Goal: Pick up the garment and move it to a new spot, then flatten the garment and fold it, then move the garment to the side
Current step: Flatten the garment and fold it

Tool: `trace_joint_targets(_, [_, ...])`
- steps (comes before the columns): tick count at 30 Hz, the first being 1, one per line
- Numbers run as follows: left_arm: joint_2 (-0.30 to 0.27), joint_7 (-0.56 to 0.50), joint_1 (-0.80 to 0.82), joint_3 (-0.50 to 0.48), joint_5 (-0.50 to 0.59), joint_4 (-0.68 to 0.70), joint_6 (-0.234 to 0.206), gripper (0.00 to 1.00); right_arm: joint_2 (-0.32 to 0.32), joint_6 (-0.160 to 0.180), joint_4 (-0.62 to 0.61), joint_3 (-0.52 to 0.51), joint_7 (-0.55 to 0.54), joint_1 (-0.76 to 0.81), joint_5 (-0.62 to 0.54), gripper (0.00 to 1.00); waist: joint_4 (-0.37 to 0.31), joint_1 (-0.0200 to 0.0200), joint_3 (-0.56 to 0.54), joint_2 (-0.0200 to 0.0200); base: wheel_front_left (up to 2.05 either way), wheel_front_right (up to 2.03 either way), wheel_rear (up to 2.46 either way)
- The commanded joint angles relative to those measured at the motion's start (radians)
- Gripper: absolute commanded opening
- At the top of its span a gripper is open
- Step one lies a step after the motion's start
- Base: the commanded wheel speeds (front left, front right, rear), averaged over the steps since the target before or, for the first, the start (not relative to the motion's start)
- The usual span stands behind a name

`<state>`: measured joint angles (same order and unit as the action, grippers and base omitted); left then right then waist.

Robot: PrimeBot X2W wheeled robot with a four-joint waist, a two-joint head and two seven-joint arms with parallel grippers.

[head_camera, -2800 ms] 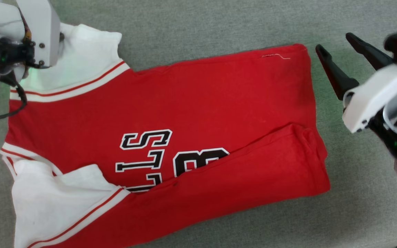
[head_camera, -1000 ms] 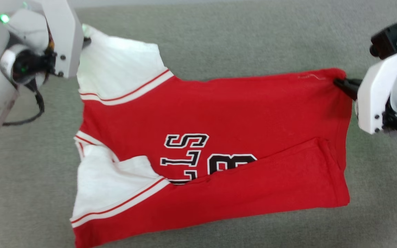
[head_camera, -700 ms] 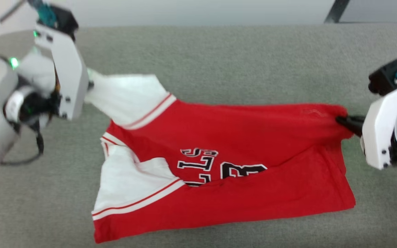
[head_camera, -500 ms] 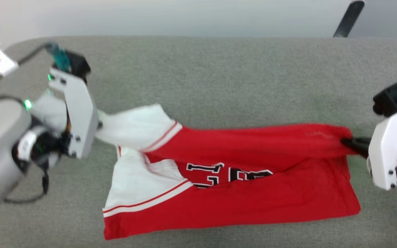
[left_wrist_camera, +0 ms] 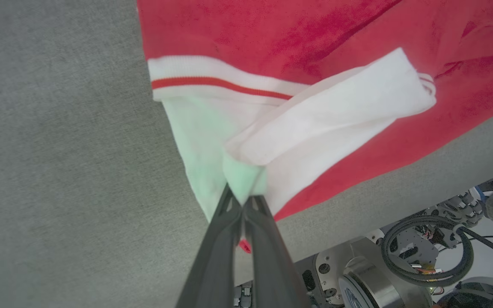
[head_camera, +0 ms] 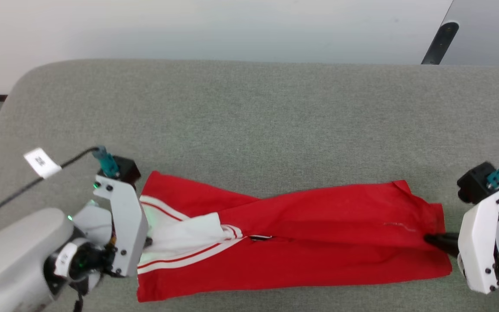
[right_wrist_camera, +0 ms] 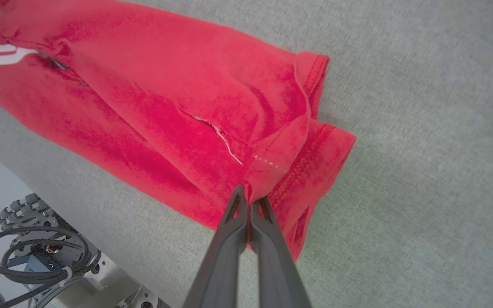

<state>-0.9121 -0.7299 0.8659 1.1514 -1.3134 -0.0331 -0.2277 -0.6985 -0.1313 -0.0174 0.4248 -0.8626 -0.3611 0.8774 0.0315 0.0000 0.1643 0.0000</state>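
Lying folded lengthwise on the grey, felt-like tabletop (head_camera: pixel 249 121), the soft bright red shirt with white sleeves (head_camera: pixel 319 260) forms a long, creased band. The left gripper (left_wrist_camera: pixel 243 204) pinches a bunched white sleeve tip, and the right gripper (right_wrist_camera: pixel 250 196) clamps the stitched hem corner. Only a sliver of black print (head_camera: pixel 260 237) peeks from the fold.

No legible text in view.

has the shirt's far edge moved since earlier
Yes. The left gripper and right gripper drew it toward the robot, over the lettering, nearly to the shirt's near edge on the table.
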Motion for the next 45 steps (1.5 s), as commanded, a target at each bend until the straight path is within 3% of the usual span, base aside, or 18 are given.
trace_joint_targets(1, [0.013, 0.000, -0.028, 0.007, -0.013, -0.010, -0.004, 0.00, 0.007, 0.001, -0.006, -0.009, -0.014, 0.029, 0.006, 0.00, -0.005, 0.0000, -0.007, 0.0000, 0.00, 0.00, 0.00])
trace_joint_targets(6, [0.040, -0.002, -0.067, 0.018, -0.041, -0.044, -0.008, 0.00, 0.021, 0.001, -0.006, -0.032, -0.039, 0.059, -0.009, 0.00, -0.015, 0.0000, -0.018, 0.0000, 0.00, 0.00, 0.00])
trace_joint_targets(10, [0.063, 0.000, -0.085, 0.023, -0.058, -0.077, -0.003, 0.15, 0.038, 0.001, 0.005, -0.051, -0.048, 0.069, -0.035, 0.00, -0.019, 0.0000, -0.027, 0.0000, 0.00, 0.00, 0.00])
trace_joint_targets(12, [0.074, 0.005, -0.091, 0.022, -0.063, -0.091, 0.000, 0.36, 0.046, 0.001, 0.011, -0.058, -0.050, 0.070, -0.048, 0.00, -0.020, 0.0000, -0.033, 0.0000, 0.00, 0.00, 0.00])
trace_joint_targets(13, [0.079, 0.008, -0.093, 0.021, -0.066, -0.097, 0.001, 0.49, 0.049, 0.001, 0.013, -0.064, -0.043, 0.065, -0.058, 0.18, -0.020, 0.0000, -0.036, 0.0000, 0.00, 0.00, 0.00])
trace_joint_targets(14, [0.079, 0.008, -0.093, 0.021, -0.066, -0.097, 0.001, 0.49, 0.049, 0.001, 0.013, -0.064, -0.043, 0.065, -0.058, 0.18, -0.020, 0.0000, -0.036, 0.0000, 0.00, 0.00, 0.00])
trace_joint_targets(15, [0.082, 0.014, -0.090, 0.021, -0.057, -0.100, 0.002, 0.91, 0.055, 0.001, 0.015, -0.068, -0.038, 0.061, -0.064, 0.44, -0.020, 0.0000, -0.039, 0.0000, 0.00, 0.00, 0.00])
trace_joint_targets(16, [0.084, 0.016, -0.088, 0.021, -0.055, -0.104, 0.000, 1.00, 0.060, 0.001, 0.019, -0.068, -0.033, 0.059, -0.072, 0.55, -0.020, 0.0000, -0.044, 0.0000, 0.00, 0.00, 0.00])
trace_joint_targets(17, [0.087, 0.018, -0.087, 0.020, -0.054, -0.106, -0.001, 1.00, 0.059, 0.001, 0.022, -0.068, -0.030, 0.057, -0.083, 0.88, -0.018, 0.0000, -0.050, 0.0000, 0.00, 0.00, 0.00])
trace_joint_targets(18, [0.089, 0.020, -0.084, 0.018, -0.055, -0.105, 0.001, 1.00, 0.060, 0.001, 0.027, -0.074, -0.026, 0.055, -0.089, 1.00, -0.017, 0.0000, -0.055, 0.0000, 0.00, 0.00, 0.00])
trace_joint_targets(26, [0.077, 0.039, -0.075, 0.004, -0.050, -0.080, -0.012, 1.00, 0.080, 0.001, 0.017, -0.111, -0.010, 0.069, -0.115, 1.00, -0.005, 0.0000, -0.114, 0.0000, 0.00, 0.00, 0.00])
trace_joint_targets(31, [0.059, 0.117, -0.105, -0.023, -0.037, -0.046, -0.029, 1.00, 0.092, 0.001, -0.007, -0.152, 0.034, 0.100, -0.135, 1.00, -0.001, 0.0000, -0.151, 0.0000, 0.00, 0.00, 0.00])
trace_joint_targets(40, [0.012, 0.421, -0.206, -0.102, 0.010, 0.010, -0.025, 1.00, 0.157, 0.001, -0.060, -0.250, 0.270, 0.191, -0.247, 1.00, 0.007, 0.0000, -0.194, 0.0000, 0.00, 0.00, 0.00])
trace_joint_targets(45, [-0.010, 0.625, -0.282, -0.146, 0.046, 0.025, -0.024, 1.00, 0.208, 0.001, -0.030, -0.316, 0.377, 0.252, -0.309, 1.00, 0.014, 0.0000, -0.210, 0.0000, 0.00, 0.00, 0.00])
